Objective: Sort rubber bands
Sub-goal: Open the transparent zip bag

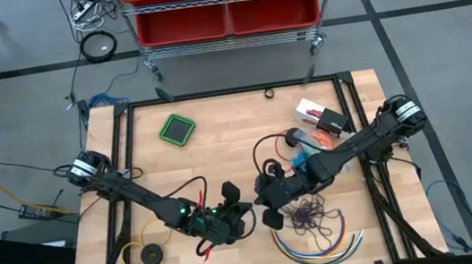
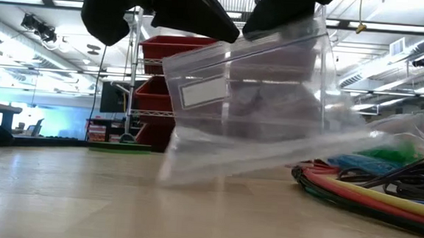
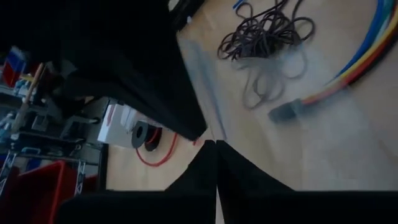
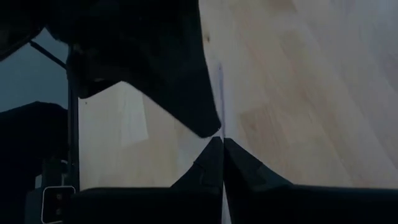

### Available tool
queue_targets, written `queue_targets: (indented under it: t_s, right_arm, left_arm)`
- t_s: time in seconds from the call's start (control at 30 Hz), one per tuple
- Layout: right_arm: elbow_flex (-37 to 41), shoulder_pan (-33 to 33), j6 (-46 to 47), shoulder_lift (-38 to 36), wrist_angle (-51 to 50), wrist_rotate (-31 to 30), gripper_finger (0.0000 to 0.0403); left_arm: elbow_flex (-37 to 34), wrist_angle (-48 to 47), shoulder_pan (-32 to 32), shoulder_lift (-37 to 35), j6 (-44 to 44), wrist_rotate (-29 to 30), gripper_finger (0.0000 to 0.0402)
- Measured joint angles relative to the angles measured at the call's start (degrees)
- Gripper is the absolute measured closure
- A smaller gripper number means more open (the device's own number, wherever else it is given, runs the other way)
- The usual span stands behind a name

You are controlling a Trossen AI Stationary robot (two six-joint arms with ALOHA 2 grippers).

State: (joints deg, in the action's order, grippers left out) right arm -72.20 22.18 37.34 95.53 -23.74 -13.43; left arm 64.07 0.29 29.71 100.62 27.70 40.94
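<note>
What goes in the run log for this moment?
left gripper: shut on clear plastic bag | right gripper: shut on bag | bag: lifted, tilted | dark purple rubber bands: on table

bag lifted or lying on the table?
Lifted and tilted. The low view shows the clear bag hanging from both grippers above, its lower edge near the table; whether it touches, cannot tell.

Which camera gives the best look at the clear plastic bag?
The low view: the clear plastic bag fills the frame, hanging above the table, held at its top edge. The high view barely shows it between the arms. Both wrist views catch only a hazy edge of it.
</note>
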Motion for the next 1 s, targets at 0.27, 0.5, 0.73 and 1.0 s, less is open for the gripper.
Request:
queue_targets:
  t_s: [0.27, 0.5, 0.73, 1.0]
  right_arm:
    - [0.0, -0.8, 0.7, 0.0, 0.1, -1.0, 0.0403]
    - [0.0, -1.4, 0.2, 0.0, -0.1, -0.8, 0.0403]
    - [0.0, -0.3, -0.9, 0.0, -0.5, -0.4, 0.0403]
    - [0.0, 0.7, -1.0, 0.0, -0.5, -0.4, 0.0403]
  left_arm:
    - [0.0, -1.4, 0.0, 0.0, -2.2, -3.1, 0.0399]
    - [0.0, -2.0, 0.0, 0.0, -3.3, -4.6, 0.04]
    - [0.0, -4.2, 0.1, 0.0, -7.4, -4.4, 0.0401]
    - [0.0, -8.6, 0.7, 0.0, -13.0, -4.6, 0.0401]
